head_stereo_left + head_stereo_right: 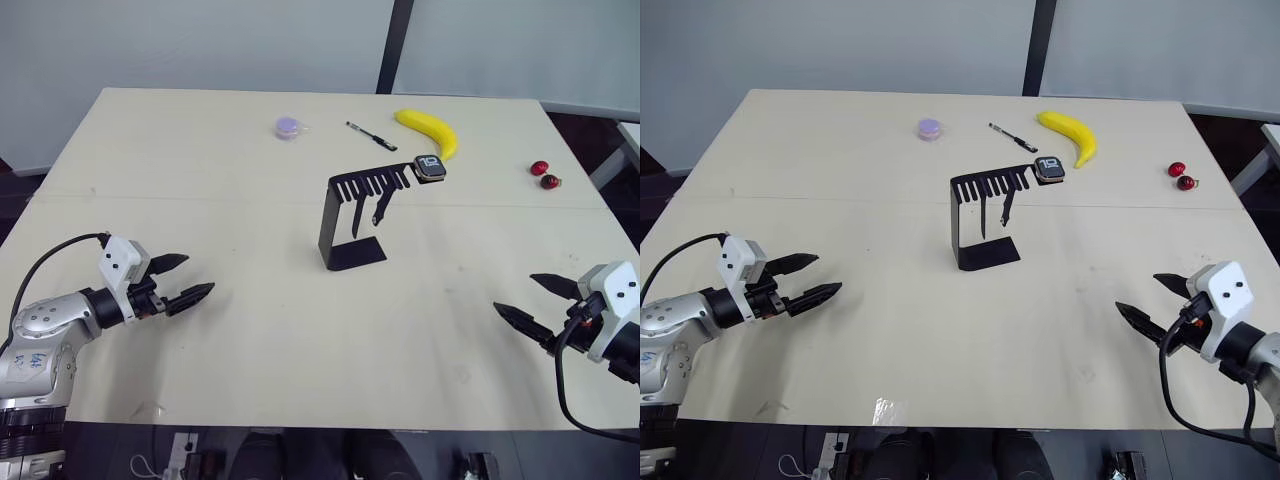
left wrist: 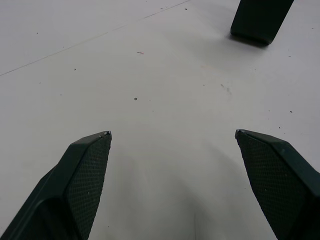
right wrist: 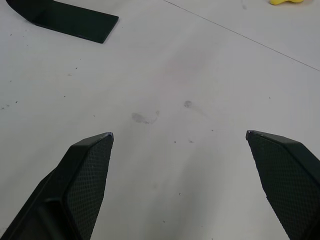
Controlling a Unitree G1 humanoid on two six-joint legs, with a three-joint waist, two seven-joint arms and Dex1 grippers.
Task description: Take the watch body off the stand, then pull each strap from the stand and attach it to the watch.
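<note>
The black stand rises from the middle of the cream table. Its slotted top arm carries the watch body at the right tip, screen up with white digits. Two dark straps hang from the slots beneath the arm. My left gripper hovers open over the table's near left, well away from the stand. Open too, my right gripper sits at the near right with nothing between its fingers. The stand's foot appears in the right wrist view and its corner in the left wrist view.
A yellow banana lies just behind the watch body. Beside it rests a black pen, with a small purple disc further left. Two red cherries sit near the table's far right edge.
</note>
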